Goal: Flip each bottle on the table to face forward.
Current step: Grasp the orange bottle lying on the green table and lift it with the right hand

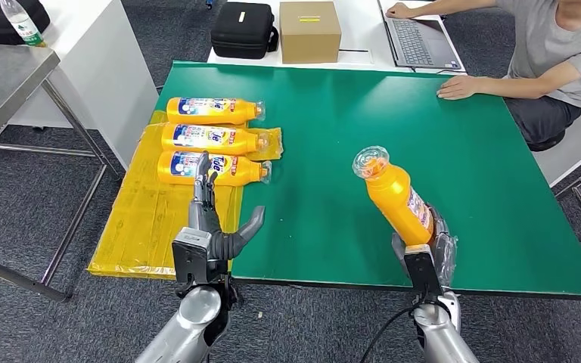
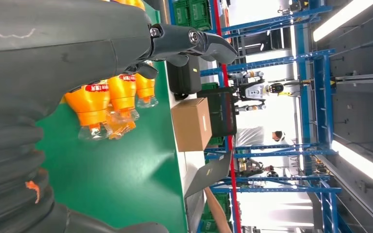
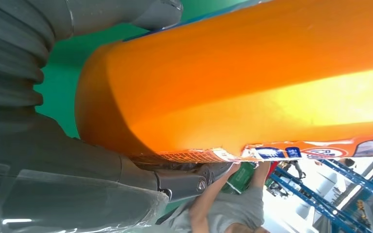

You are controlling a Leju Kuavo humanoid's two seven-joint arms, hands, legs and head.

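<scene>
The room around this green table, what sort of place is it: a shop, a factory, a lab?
Probably a robot test lab in a warehouse-like hall: blue steel racking, another robot standing in the background, and a person at a laptop beside the green table.

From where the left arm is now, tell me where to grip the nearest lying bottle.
Take the nearest bottle around its wide orange body, at the labelled middle, coming down from above. It lies on its side with its cap to the robot's right, and a second bottle lies close behind, so a side approach looks crowded. The left robot hand hovers open well above and short of it.
</scene>
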